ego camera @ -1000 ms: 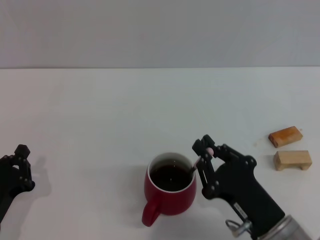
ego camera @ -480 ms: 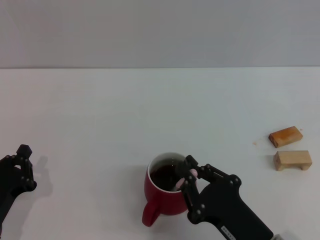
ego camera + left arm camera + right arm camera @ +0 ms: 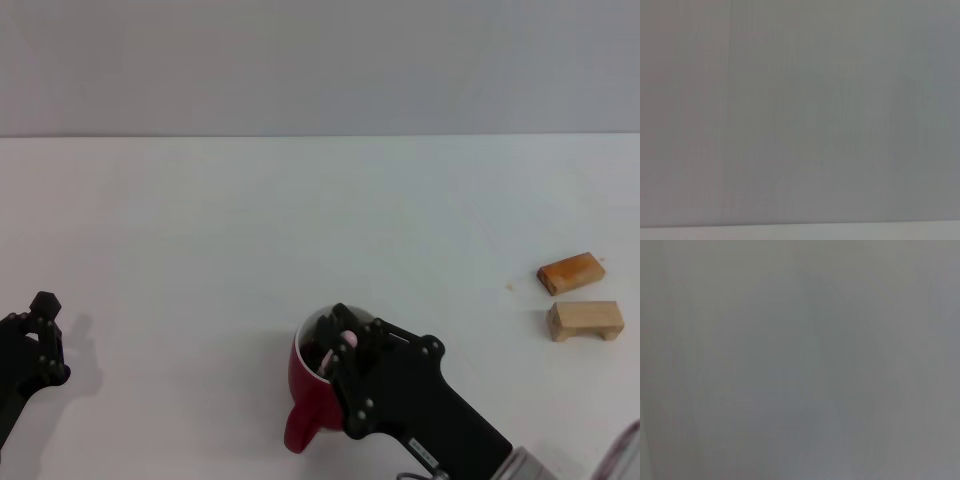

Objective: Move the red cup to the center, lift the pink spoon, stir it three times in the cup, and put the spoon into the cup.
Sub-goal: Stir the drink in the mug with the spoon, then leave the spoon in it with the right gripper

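Gripper work going on over the red cup (image 3: 303, 378), seen from the head view: right gripper (image 3: 341, 345) reaching in from the robot's right and near side, hanging directly over the cup's mouth and covering most of the white inside and the dark liquid. Pinching the pink spoon (image 3: 348, 340) between closed fingers, with only a small pale pink bit of the handle peeping out at the fingertips, above the cup's opening; spoon bowl hidden behind the black gripper body, so not possible to tell whether dipping into the liquid. Cup sitting upright on the white desk (image 3: 250, 220), near the front edge and roughly in the middle of the desk's width, loop handle pointing toward the robot and a little to its left. Left gripper (image 3: 38, 340) resting low at the robot's far left, well apart from the cup, holding nothing visible; its fingers are together. Lying off to the robot's right, well apart from the cup, two small wooden blocks: an orange-brown block (image 3: 571, 273) farther back and a pale wooden block (image 3: 585, 320) just in front of it, close together but not touching. Both wrist views showing nothing but a plain grey surface.
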`<state>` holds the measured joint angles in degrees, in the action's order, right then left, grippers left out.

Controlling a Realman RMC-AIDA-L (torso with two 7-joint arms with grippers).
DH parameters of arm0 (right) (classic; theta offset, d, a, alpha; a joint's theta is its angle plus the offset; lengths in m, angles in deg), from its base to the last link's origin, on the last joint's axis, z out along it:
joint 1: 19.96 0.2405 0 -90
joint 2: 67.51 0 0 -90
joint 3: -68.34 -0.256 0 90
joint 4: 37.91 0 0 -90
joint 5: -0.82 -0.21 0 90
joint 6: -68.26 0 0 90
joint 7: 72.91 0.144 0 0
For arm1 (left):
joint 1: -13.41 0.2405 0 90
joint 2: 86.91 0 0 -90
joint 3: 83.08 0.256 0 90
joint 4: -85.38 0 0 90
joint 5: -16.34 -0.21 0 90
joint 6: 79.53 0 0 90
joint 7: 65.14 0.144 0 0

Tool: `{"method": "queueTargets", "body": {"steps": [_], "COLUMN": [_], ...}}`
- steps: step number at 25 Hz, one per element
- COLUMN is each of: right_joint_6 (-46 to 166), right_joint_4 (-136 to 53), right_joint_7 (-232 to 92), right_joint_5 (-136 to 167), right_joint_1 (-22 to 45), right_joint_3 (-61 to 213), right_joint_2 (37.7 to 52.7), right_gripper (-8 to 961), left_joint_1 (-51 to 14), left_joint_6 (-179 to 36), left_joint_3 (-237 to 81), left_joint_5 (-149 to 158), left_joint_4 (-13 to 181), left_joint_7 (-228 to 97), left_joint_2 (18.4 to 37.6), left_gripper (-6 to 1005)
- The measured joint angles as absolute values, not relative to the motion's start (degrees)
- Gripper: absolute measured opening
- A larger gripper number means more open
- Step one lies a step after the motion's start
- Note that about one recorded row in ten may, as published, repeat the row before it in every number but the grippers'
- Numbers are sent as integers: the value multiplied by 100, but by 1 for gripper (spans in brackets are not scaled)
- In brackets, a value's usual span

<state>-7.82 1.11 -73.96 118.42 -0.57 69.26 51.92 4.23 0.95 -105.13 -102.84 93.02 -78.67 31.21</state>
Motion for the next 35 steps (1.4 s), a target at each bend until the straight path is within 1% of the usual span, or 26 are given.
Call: {"method": "queueTargets", "body": {"steps": [8, 15, 24, 30, 35], "right_joint_6": [-682, -726, -946, -987, -969], "right_joint_4": [-134, -316, -384, -220, -126], "right_joint_7": [-7396, -7404, -7440, -7445, -7447], "right_joint_5": [11828, 11831, 11838, 11942, 12063], "right_joint_1": [240, 226, -65, -534, -606], "right_joint_3": [6734, 6523, 6420, 6451, 6482], "right_joint_2": [5203, 5185, 5158, 5157, 5156], "right_gripper": [27, 27, 25, 23, 23], "left_joint_1": [460, 462, 460, 420, 365], "left_joint_6": [124, 124, 102, 89, 81], "left_joint_3": [-10514, -10514, -10524, -10547, -10549], "left_joint_5": [-10284, -10283, -10276, -10252, -10253], "left_joint_4": [9293, 9294, 9300, 9299, 9294], "left_joint_7": [-7867, -7867, -7867, -7867, -7867], "left_joint_2": [3121, 3121, 3121, 3121, 3121], "left_gripper": [-1, -1, -1, -1, -1]}}
